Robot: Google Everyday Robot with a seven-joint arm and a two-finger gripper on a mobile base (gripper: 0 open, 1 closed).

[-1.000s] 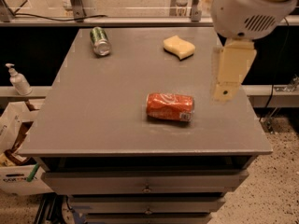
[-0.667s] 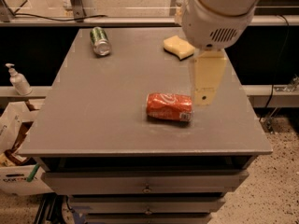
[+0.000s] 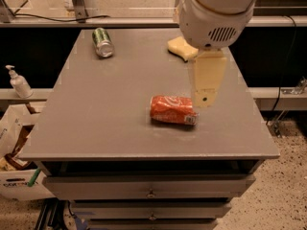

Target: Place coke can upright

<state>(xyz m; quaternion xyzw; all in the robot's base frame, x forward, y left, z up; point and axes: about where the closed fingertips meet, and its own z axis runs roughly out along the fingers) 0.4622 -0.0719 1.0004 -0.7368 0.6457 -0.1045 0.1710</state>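
The coke can, red-orange with white script, lies on its side on the grey table top, a little right of the middle and toward the front. My gripper hangs from the big white arm housing high above the table near the can's right end. Only one cream-coloured finger shows, pointing down, its tip still well above the can's height. The gripper holds nothing that I can see.
A green can lies on its side at the table's back left. A yellow sponge sits at the back, partly behind the arm. A soap dispenser and a bag stand left of the table. Drawers are below the front edge.
The arm and gripper have swung left and forward, from the table's right edge to high up near the coke can's right end. The coke can has not moved.
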